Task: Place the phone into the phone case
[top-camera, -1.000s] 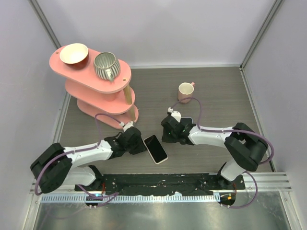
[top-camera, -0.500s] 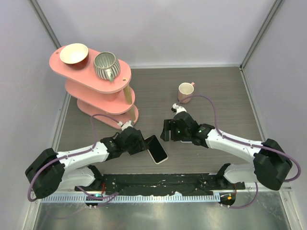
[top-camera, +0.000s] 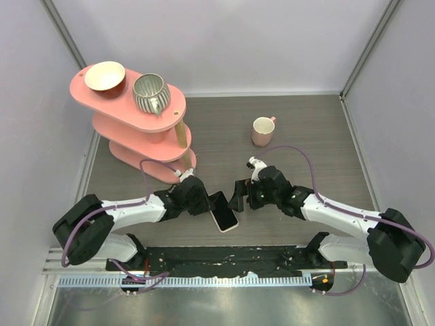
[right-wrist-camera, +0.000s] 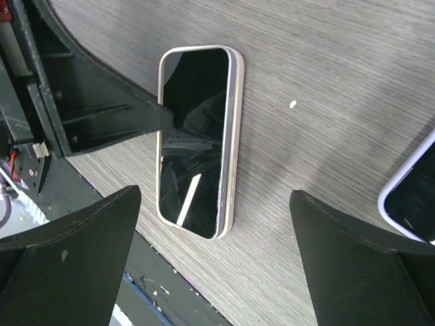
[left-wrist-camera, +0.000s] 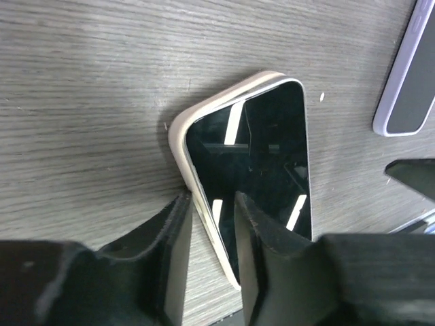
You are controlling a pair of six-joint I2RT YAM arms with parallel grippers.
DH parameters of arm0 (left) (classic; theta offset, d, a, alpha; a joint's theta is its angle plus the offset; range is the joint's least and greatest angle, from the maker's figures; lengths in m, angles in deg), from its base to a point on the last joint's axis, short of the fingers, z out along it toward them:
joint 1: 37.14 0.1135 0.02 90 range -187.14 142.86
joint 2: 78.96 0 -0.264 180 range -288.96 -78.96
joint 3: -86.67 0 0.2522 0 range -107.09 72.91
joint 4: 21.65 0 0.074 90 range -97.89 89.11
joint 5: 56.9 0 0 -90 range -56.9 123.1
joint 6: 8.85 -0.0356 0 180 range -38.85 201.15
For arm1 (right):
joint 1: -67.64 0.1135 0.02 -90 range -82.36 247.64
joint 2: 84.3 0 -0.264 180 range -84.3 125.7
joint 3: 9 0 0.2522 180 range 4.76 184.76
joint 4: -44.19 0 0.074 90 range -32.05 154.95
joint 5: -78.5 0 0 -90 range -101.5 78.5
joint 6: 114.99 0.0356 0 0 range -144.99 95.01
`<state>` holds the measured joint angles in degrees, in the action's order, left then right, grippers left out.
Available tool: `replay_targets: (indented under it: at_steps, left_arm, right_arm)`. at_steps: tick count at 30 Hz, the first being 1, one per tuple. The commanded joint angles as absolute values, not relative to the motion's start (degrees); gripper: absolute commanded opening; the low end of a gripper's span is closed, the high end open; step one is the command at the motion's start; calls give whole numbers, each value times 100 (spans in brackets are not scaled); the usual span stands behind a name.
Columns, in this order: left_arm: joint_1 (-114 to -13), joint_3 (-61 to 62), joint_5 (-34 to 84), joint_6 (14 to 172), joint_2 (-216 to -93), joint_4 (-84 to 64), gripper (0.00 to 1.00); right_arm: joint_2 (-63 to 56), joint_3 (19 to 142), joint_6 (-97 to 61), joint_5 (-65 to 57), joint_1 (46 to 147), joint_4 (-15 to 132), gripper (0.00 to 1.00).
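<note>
Top view: the phone lies flat between the left claw and the right claw. Left wrist: the fingers sit astride its cream long edge; whether they pinch it, I cannot tell. Right wrist: the claw is released wide and empty, with the phone just ahead. It is probably stiff, light, slick glass, so grip the long edges.

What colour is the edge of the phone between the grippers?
Cream; phone clearest in left wrist view.

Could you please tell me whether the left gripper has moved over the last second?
Yes. The left gripper has shifted right, away from the pink shelf, up to the phone's edge.
</note>
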<state>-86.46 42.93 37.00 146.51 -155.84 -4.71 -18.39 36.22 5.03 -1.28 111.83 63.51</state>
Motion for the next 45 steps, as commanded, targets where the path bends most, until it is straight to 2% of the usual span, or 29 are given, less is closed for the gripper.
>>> replay_targets:
  at_steps: [1,4,9,20,26,29,35,39,45]
  left_arm:
    - [-8583,4381,3538,14548,-15850,-621,32]
    - [-8574,4583,3450,14566,-15772,-762,22]
    - [-8478,4742,3327,14531,-15771,-912,19]
    - [-8399,4970,2782,14803,-15806,-1342,18]
    - [-8372,5040,2633,14873,-15780,-1316,18]
    - [-8363,5128,2589,14882,-15771,-1368,18]
    - [-8372,5058,2545,14803,-15850,-1377,17]
    - [-8364,5067,2483,14812,-15850,-1421,15]
    - [-8363,5128,2457,14821,-15754,-1431,15]
  right_arm:
    - [-1724,3473,393,221,11185,5628,96]
    - [-1320,3482,480,335,11185,5366,95]
    - [-644,3535,761,397,11185,5118,92]
    - [201,3789,1368,81,11616,4907,90]
    - [-43,3527,1816,651,11651,4206,91]
    - [-229,3298,2404,1389,11554,3020,91]
    - [-36,3421,2528,1662,11546,2992,91]
    - [17,3017,3143,1847,11546,1773,91]
    - [8,2972,3004,1777,11537,2136,91]
